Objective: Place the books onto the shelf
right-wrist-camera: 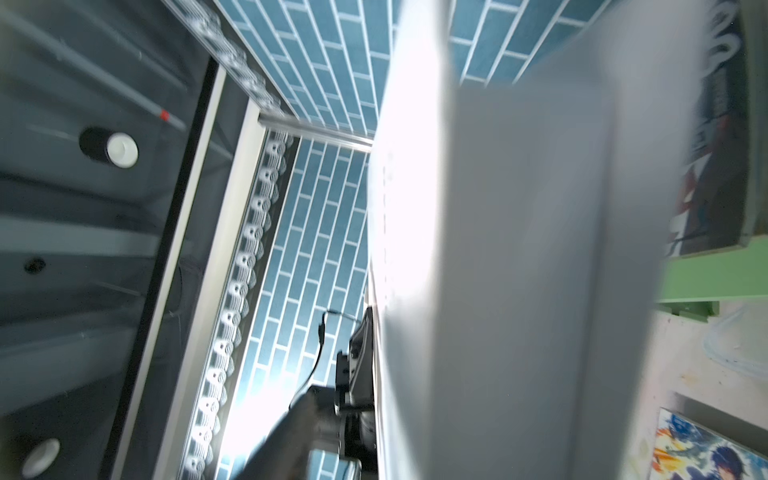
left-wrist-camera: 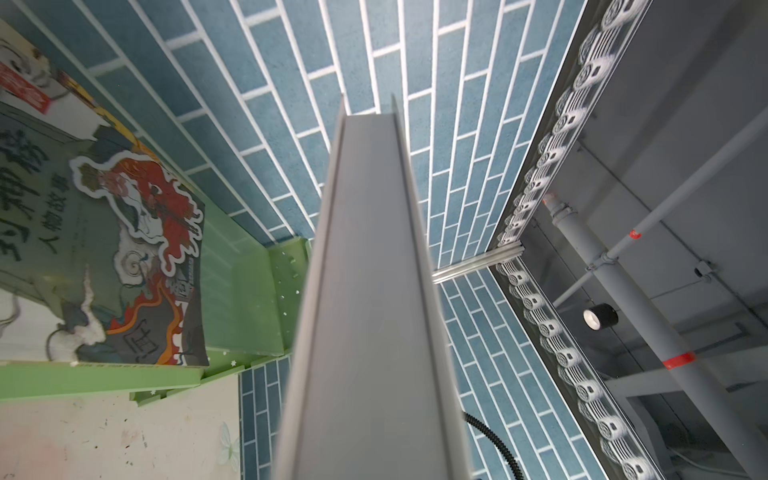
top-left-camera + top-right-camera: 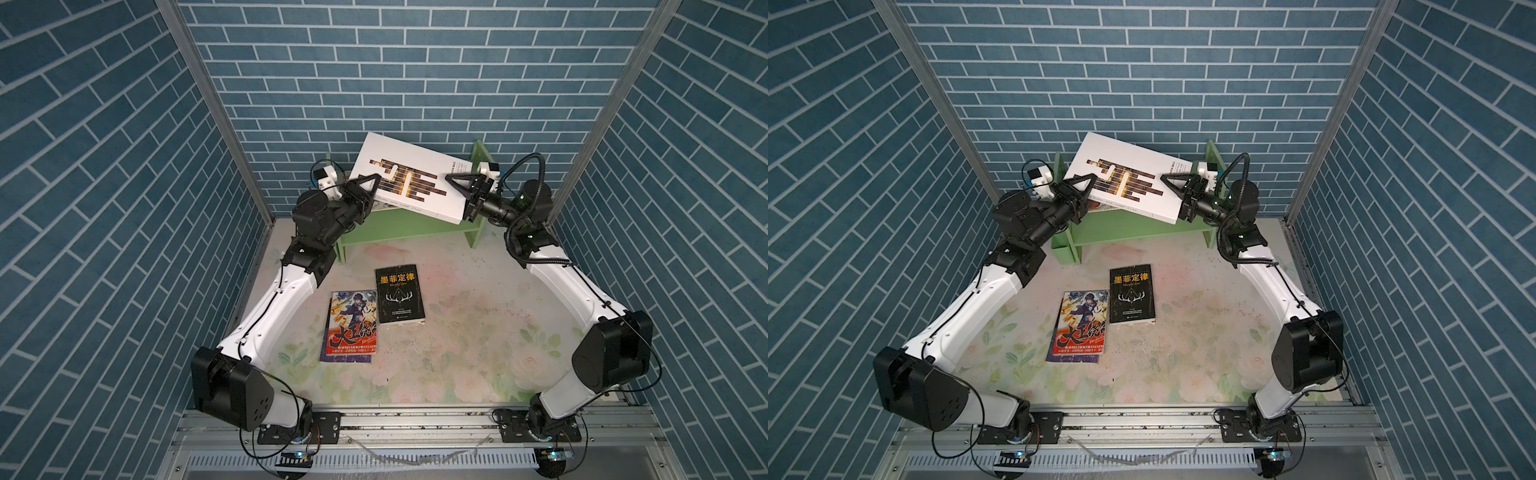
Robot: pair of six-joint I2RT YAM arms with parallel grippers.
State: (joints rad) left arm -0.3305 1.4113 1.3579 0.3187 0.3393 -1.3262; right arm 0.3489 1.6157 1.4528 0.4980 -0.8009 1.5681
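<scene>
We've got the white book (image 3: 399,156) tilted over the shelf (image 3: 399,226), upper middle in both top views, not yet slotted in. The left gripper (image 3: 374,183) looks clamped on its left edge. The right gripper (image 3: 451,179) straddles the right edge, but we can't tell if it grips. The left wrist view shows an illustrated book (image 2: 124,249) already shelved. Flat on the table (image 3: 457,332), centre frame, lie the black book (image 3: 401,295) and the colourful book (image 3: 351,326). Partway, we reckon.

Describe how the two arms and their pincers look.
Both the left arm and right arm have white links, bulky black joints and thin black cables. Left pincer and right pincer are black triangular frames. A ribbed black hose loops at the right wrist.
</scene>
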